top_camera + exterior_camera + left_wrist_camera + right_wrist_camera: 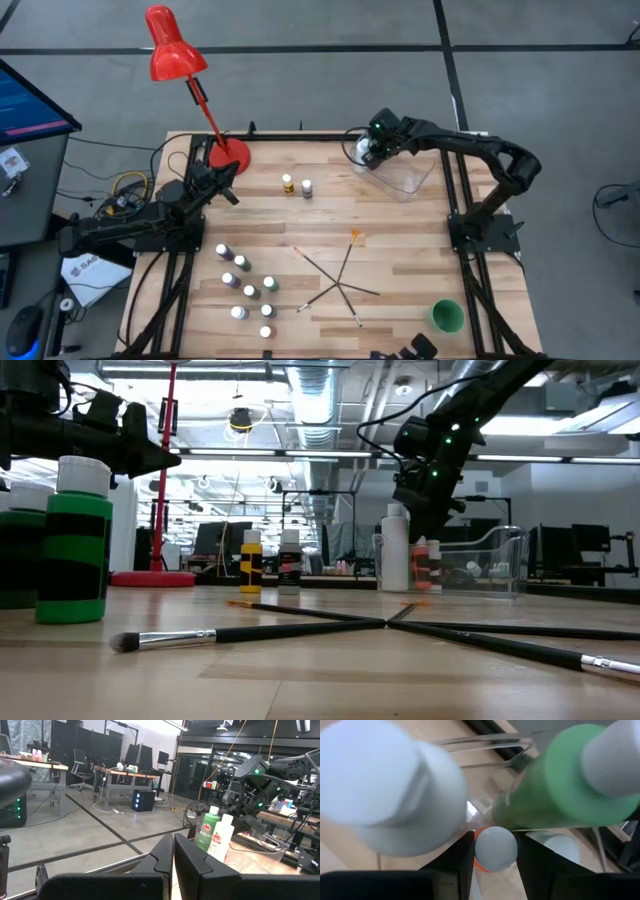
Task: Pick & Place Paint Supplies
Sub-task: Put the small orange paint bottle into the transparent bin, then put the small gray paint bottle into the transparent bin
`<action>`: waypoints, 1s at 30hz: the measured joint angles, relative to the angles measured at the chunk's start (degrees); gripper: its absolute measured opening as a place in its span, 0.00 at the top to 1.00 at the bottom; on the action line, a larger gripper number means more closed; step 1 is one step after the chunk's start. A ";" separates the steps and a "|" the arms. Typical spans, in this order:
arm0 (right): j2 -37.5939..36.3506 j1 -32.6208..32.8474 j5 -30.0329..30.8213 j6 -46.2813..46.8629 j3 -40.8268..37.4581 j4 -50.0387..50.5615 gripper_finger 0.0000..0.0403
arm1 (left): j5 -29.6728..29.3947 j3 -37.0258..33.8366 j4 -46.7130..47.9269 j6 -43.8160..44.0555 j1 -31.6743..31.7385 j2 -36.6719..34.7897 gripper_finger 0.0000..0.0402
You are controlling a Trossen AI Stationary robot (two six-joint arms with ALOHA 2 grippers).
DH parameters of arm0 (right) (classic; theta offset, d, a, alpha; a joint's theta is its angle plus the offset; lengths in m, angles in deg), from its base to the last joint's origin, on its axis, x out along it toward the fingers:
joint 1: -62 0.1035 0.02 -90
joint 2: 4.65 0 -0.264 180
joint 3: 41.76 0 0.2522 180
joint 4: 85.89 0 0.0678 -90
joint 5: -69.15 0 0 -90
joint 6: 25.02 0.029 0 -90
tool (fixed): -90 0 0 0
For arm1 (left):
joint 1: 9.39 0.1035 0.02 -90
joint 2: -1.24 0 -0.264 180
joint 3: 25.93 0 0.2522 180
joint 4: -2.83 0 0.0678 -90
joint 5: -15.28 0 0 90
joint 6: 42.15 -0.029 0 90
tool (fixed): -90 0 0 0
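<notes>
the right tool (492, 852) is hanging over the clear tub (415, 178) at the tabletop's (330, 215) far edge, gripping an orange paint bottle (493, 848) to drop in beside the tall green bottle (560, 785) and white one; left tool (222, 180) is sitting clenched and empty, waiting

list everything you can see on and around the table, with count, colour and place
small paint bottles: about eight, white caps, front left of table
small paint bottles: two, yellow and dark, back centre
orange small bottle: one, between right gripper's fingers
tall bottles: two, green and white, in the tub
paintbrushes: several, dark, crossed at centre
clear tub: one, back right
green cup: one, front right
red lamp: one, back left
left gripper: shut, back left
right gripper: shut on orange small bottle, at the tub
</notes>
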 joint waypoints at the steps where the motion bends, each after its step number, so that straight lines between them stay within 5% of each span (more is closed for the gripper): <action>1: 0.00 0.03 0.04 0.00 0.00 -0.53 0.69 | 0.01 0.00 -0.02 0.00 0.00 0.02 0.98; 23: -0.31 0.14 0.35 -1.98 0.02 -2.21 0.61 | 0.01 0.00 -0.89 0.00 0.00 0.00 0.98; 30: -6.20 1.13 0.36 -2.25 0.05 -0.93 0.55 | -0.01 0.00 -0.96 0.00 0.00 0.00 0.98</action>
